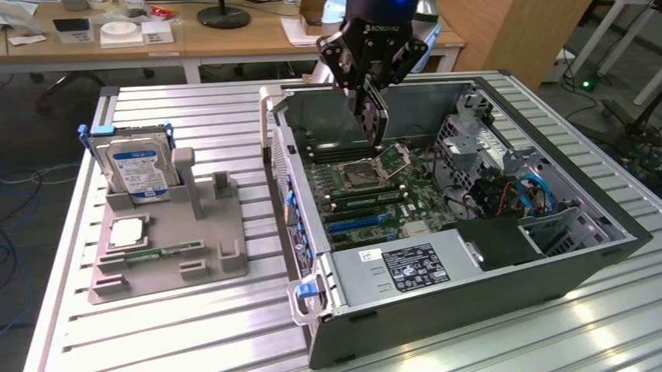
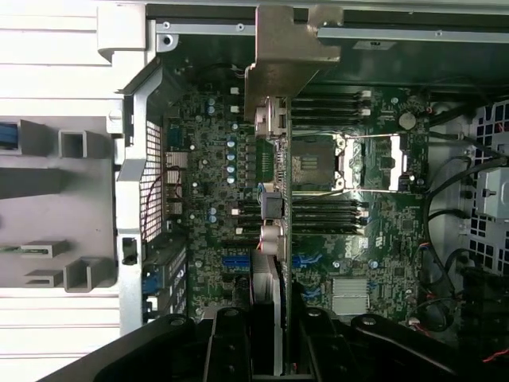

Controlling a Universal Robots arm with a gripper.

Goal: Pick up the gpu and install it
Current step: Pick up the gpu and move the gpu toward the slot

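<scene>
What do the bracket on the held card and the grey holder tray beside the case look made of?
Beige-grey bracket strip on the thin dark gpu card: likely sheet metal, dull sheen, folded edges. Grey parts holder tray: probably matte plastic, perhaps printed; uniform colour, blocky moulded posts, no glare.

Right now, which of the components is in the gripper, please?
The gpu, on edge above the motherboard; the hard drive and memory stick sit in the grey holder.

Slatted table (image 1: pixel 155 333) with grey parts tray (image 1: pixel 207 232) and open computer case (image 1: pixel 497 294)
</scene>
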